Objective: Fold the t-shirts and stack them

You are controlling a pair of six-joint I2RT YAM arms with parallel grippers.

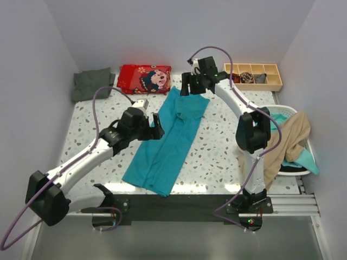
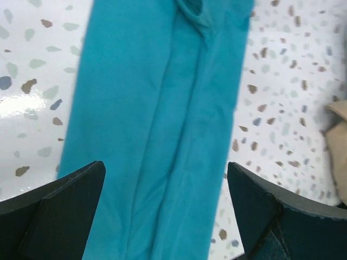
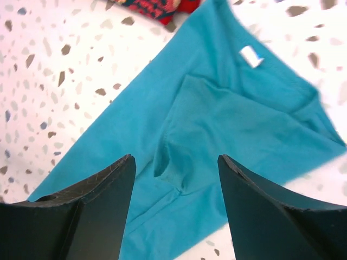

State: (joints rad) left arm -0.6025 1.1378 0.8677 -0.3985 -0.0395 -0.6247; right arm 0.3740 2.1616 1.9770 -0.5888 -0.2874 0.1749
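One teal t-shirt (image 1: 162, 146) lies folded lengthwise beneath left gripper (image 1: 156, 130) and right gripper (image 1: 193, 89).

Teal t-shirt (image 1: 165, 146): soft matt cloth, lightly creased. Table (image 1: 217, 146): smooth glossy speckled top, shows glare. Compartment tray (image 1: 260, 86): bare matt wood.

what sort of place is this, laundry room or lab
Probably a robot lab workcell: left arm and right arm bolted to a speckled table, plain walls boxing it in, a teal t-shirt laid out.
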